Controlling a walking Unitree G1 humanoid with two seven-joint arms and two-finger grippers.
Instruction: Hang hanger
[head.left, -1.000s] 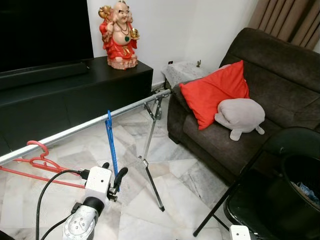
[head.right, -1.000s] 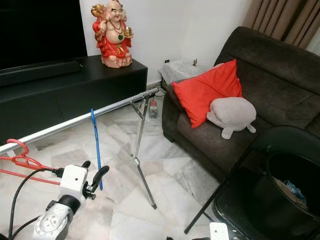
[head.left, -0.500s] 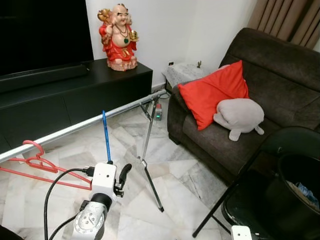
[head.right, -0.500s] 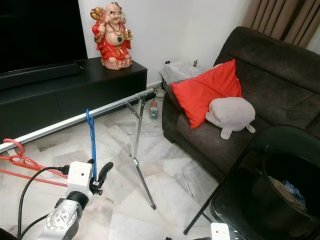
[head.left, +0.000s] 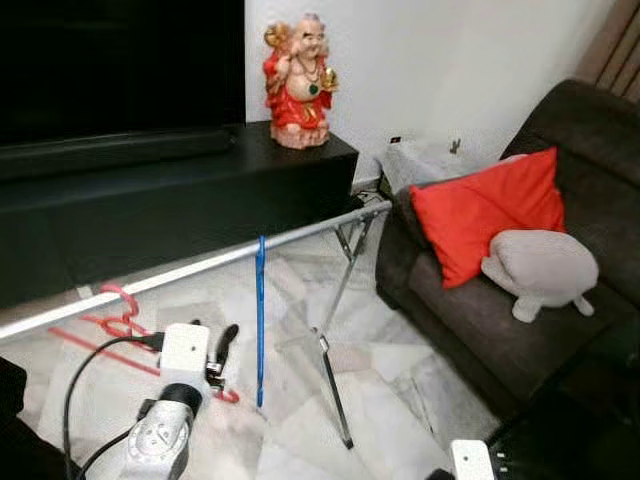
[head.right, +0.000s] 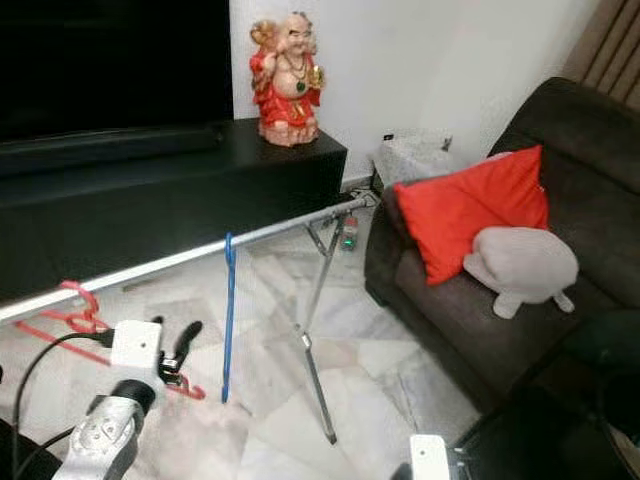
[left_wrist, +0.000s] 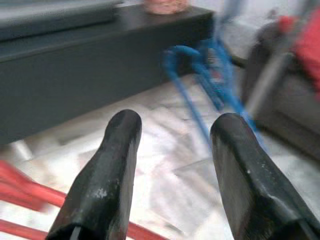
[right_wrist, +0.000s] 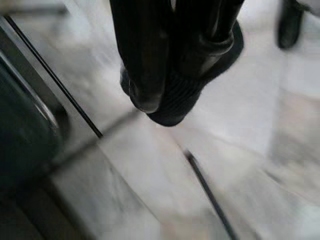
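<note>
Blue hanger hooked on rail; left gripper fingers wide apart, empty. Could snag hanger, dragging it off.

Right gripper fingers together, empty.

Blue hanger: now free of left gripper, hanging alone on rail. Fingers spread, drawn back beside it. Camera view shifted.

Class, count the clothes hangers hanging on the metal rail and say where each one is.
2. A blue hanger hangs near the middle of the rail; a red hanger hangs toward its left end. None seem hidden.
</note>
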